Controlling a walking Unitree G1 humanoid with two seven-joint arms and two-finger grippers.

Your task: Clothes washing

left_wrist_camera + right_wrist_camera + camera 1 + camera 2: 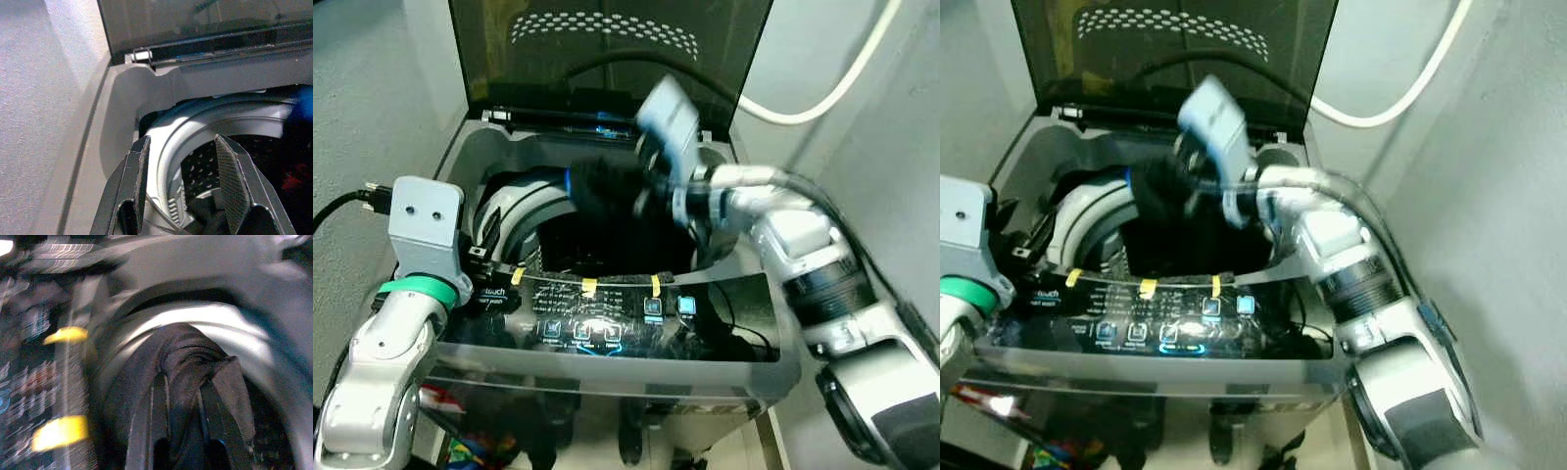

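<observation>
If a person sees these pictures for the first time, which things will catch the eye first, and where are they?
First comes the top-loading washing machine with its lid raised. Above its drum, the right gripper holds a dark garment, its fingers closed on the cloth. The left gripper waits open at the drum's left rim, and the lit control panel with yellow tape marks glows at the front.
</observation>
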